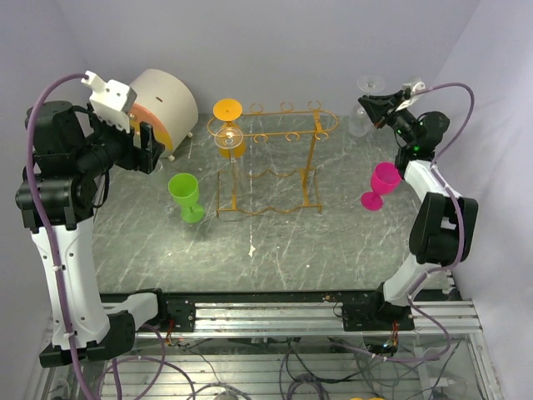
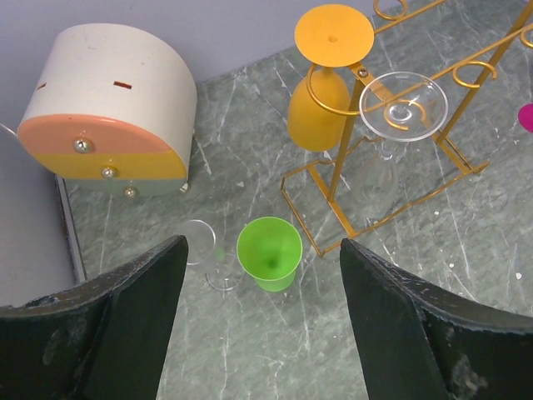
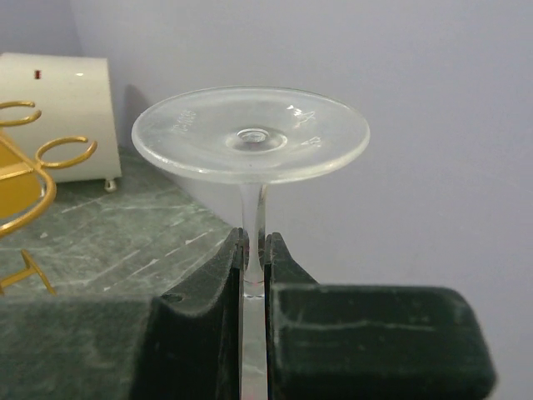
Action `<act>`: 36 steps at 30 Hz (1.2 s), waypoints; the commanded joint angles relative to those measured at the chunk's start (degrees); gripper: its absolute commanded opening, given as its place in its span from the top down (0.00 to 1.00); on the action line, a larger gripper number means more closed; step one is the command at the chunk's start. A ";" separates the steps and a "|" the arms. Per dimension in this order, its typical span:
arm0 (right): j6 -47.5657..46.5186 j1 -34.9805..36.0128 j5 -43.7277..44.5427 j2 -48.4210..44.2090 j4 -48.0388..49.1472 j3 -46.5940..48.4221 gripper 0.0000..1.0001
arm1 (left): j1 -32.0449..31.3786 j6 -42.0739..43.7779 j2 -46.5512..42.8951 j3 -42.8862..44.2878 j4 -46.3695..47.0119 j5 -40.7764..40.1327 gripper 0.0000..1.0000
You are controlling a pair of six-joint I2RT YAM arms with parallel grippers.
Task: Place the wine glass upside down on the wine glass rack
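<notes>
My right gripper (image 1: 372,107) is shut on the stem of a clear wine glass (image 1: 359,125) at the back right. The glass hangs upside down, its round foot (image 3: 250,133) on top; the fingers (image 3: 208,283) pinch the stem just under it. The orange-gold wine glass rack (image 1: 271,158) stands left of it, apart from it, with loops (image 3: 65,147) at the edge of the right wrist view. An orange glass (image 2: 323,92) and a clear glass (image 2: 404,104) hang inverted on the rack's left end. My left gripper (image 2: 262,244) is open, high above a green glass (image 2: 269,252).
A pink glass (image 1: 383,183) stands upright below my right wrist. A second clear glass (image 2: 202,247) stands beside the green one. A white drum-shaped box with an orange face (image 1: 162,104) sits at the back left. Walls close the back and right side.
</notes>
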 commanded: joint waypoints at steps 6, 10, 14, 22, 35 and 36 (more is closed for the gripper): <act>12.86 0.16 -9.16 15.84 22.63 12.44 1.00 | 1.72 1.20 -1.10 -1.76 0.15 1.94 0.15; 14.13 1.48 -12.30 22.76 23.60 19.91 1.00 | 2.62 1.45 -1.05 -2.77 0.21 3.19 0.15; 11.71 3.50 -14.36 27.07 14.13 28.36 1.00 | 4.31 1.13 -1.22 -3.64 0.54 5.33 0.15; 14.09 9.43 -13.95 32.51 16.16 33.46 1.00 | 7.32 0.66 -1.34 -5.14 0.91 7.72 0.13; 17.00 13.65 -14.13 35.00 21.28 35.39 1.00 | 7.88 0.44 -1.19 -4.93 0.99 8.42 0.11; 16.90 13.64 -14.21 34.49 21.82 34.49 1.00 | 7.89 0.45 -1.18 -5.06 1.05 8.48 0.11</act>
